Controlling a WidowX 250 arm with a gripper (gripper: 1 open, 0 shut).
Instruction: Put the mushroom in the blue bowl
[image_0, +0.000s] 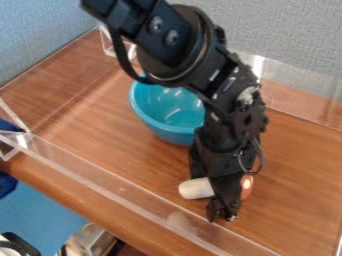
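The black claw (221, 196) is pointing straight down at the wooden worktop (94, 115), near its front edge and toward the right-hand side. Its jaws are standing only partly apart, and they are straddling the mushroom (203, 187), which is lying on its side on the wood. The cream stem is poking out to the left of the claw, while the reddish-brown cap is showing as a small glossy patch to the right of the dark fingers. Whether the fingers are actually touching the mushroom cannot be told from this angle; nothing is being squeezed or lifted, and the mushroom is resting on the worktop.

The blue bowl (163, 108) is sitting just behind the claw, toward the middle of the worktop, upright, with part of its right side hidden by the arm (174, 45). The mushroom is lying close to the bowl's front wall but apart from it, outside the bowl.

The worktop is a warm brown wood grain, and a low clear plastic wall (120, 205) is running around its edges, catching light along the front. Behind the back edge a pale blue-grey wall (47, 30) is filling the upper left. Below the front edge, some blurred clutter is showing on the floor.
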